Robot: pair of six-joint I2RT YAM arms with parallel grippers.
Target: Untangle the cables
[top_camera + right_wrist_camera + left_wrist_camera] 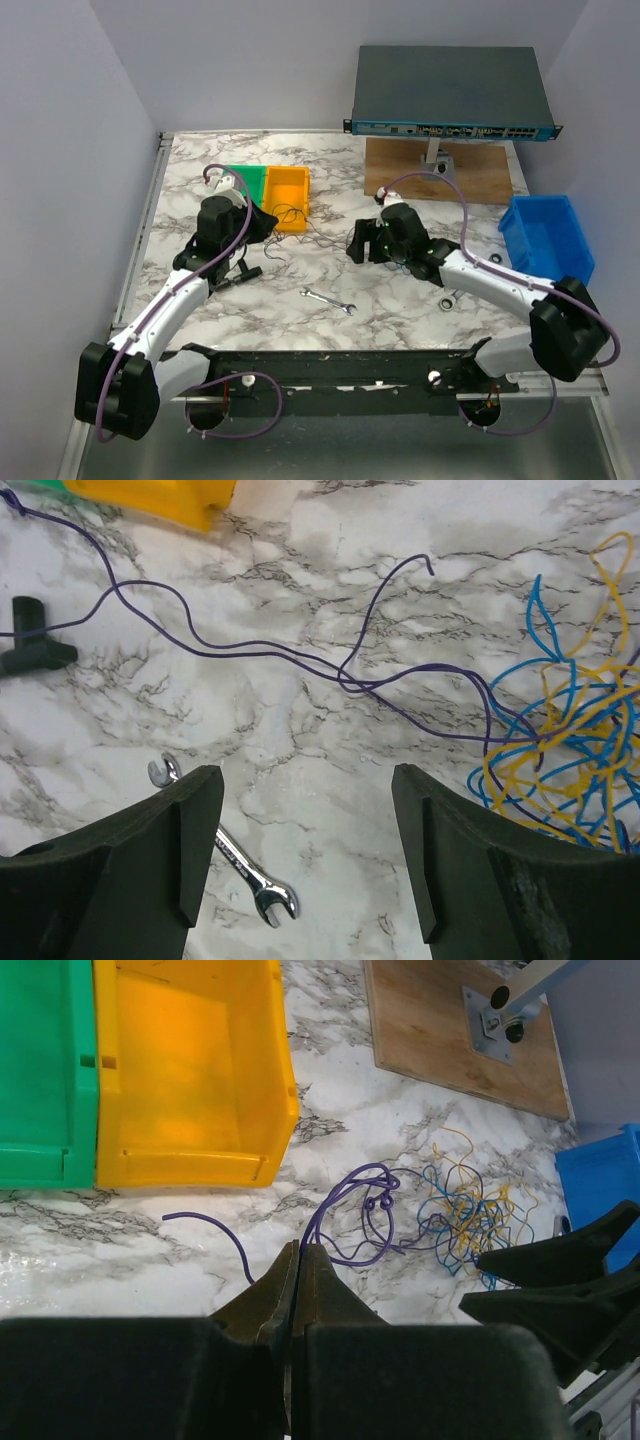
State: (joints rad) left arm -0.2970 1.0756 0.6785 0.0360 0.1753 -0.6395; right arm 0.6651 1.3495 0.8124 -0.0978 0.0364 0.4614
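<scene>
- The purple cable [340,1188] was partly lifted off the marble table [300,730], just in front of the yellow bin [180,1168], with a small knot in its loop.
- One end of it ran into the tangle of blue and yellow cables [470,1215], which lay beside it, on the side of the right arm.
- The left gripper [298,1252] had its fingers pressed together, and the purple cable entered right at their tip, so it seemed pinched there.
- The right gripper [305,810] hung above the table with its fingers wide apart and nothing between them. The tangle lay just beside its right finger.
- A small silver wrench [225,850] lay on the marble near the other finger, apart from the cables.
- A green bin [40,1165] touched the yellow one on its far side from the tangle.
- Further away, a wooden board [440,1030] and a blue bin [545,235] stood on the table.
</scene>
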